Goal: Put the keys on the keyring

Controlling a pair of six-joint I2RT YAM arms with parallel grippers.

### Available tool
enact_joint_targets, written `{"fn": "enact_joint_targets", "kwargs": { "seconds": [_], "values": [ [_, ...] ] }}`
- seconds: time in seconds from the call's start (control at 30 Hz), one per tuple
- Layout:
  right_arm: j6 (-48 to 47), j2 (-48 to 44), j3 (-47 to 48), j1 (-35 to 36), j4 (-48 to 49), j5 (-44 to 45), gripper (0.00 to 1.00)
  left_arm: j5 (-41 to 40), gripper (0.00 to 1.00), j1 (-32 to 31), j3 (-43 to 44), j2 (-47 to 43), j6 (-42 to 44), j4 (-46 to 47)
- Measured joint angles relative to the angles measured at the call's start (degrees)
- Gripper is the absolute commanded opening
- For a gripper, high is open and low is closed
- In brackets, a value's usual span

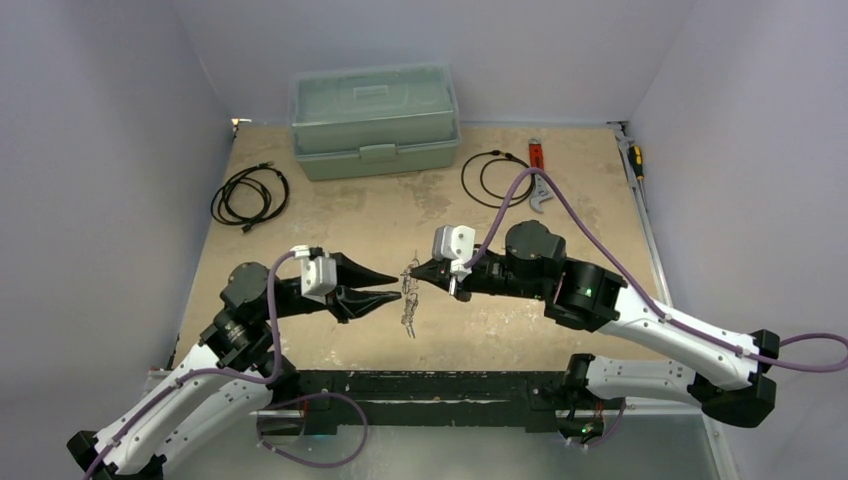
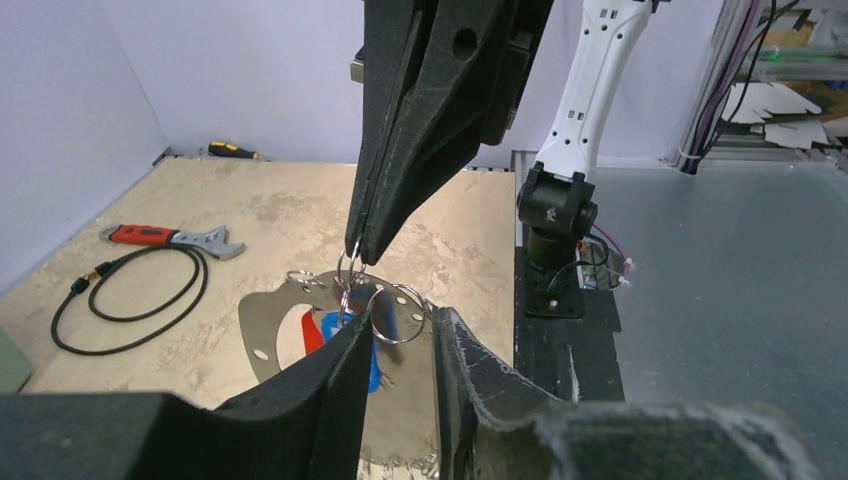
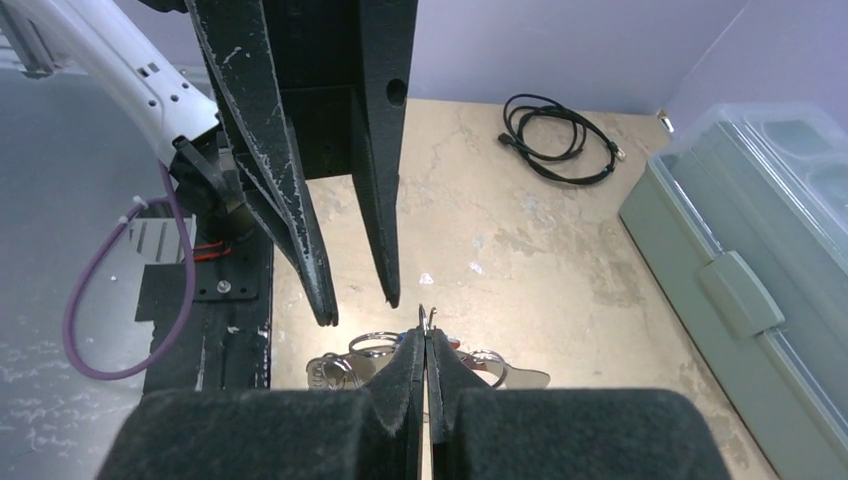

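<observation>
My right gripper [image 1: 406,270] is shut on the thin silver keyring [image 3: 424,318] and holds it above the table. The keys [image 1: 409,306] hang below it in a bunch with smaller rings. In the left wrist view the right fingers [image 2: 400,190] come down from the top and pinch the keyring [image 2: 350,265]. Under it hang a blue key head [image 2: 350,335], a red one [image 2: 312,338] and a flat silver plate [image 2: 270,320]. My left gripper [image 1: 397,287] is open, level with the bunch on its left. One small ring [image 2: 400,315] lies between its fingertips.
A green toolbox [image 1: 375,120] stands at the back. A coiled black cable [image 1: 250,195] lies at the left, and another [image 1: 495,178] at the right beside a red-handled wrench [image 1: 538,165]. A screwdriver [image 1: 636,160] lies at the right edge.
</observation>
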Motion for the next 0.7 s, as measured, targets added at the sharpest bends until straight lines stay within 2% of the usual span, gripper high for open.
{"fn": "enact_joint_targets", "kwargs": {
  "seconds": [0.17, 0.3, 0.53, 0.7],
  "values": [
    [0.2, -0.2, -0.5, 0.0, 0.4, -2.2, 0.0, -1.4, 0.35, 0.0, 0.0, -1.3, 0.0, -0.1],
    [0.7, -1.2, -1.4, 0.0, 1.2, -5.2, 0.0, -1.9, 0.36, 0.0, 0.0, -1.5, -0.1, 0.0],
    [1.9, -1.5, -2.0, 0.0, 4.7, -8.8, 0.0, -0.8, 0.24, 0.0, 0.0, -0.3, -0.5, 1.2],
    [2.4, -0.9, -2.6, 0.0, 7.4, -9.5, 0.0, 0.7, 0.24, 0.0, 0.0, 0.5, -0.9, 2.7]
  ]
}}
